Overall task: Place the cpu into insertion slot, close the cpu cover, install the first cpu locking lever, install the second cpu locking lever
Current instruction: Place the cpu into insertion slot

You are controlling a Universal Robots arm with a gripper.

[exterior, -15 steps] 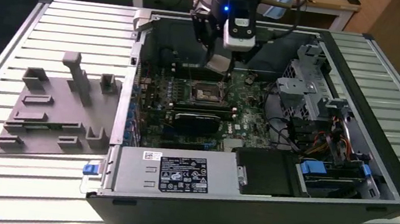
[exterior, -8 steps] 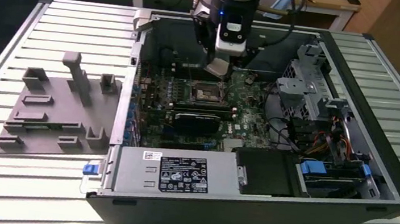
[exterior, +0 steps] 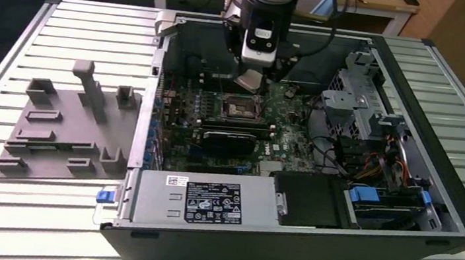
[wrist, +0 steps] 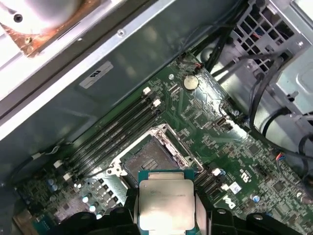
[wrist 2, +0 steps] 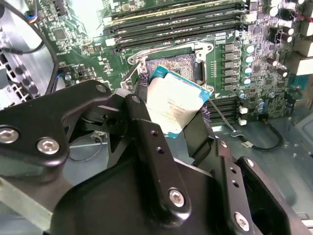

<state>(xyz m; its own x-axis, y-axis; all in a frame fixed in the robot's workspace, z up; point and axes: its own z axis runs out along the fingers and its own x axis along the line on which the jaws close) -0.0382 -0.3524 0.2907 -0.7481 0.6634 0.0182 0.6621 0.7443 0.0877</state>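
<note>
The gripper (exterior: 251, 82) is gripping the chip (wrist 2: 173, 105) between its fingers, hovering just above the open socket (wrist: 151, 159); placement is proceeding, apparently calling for squaring the chip to the socket frame.

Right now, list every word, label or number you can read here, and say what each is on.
Nothing reads clearly enough to quote.
The black label on the power supply: too small.
The print on the cpu: too faint.
The white sticker on the case wall: blurred.
</note>
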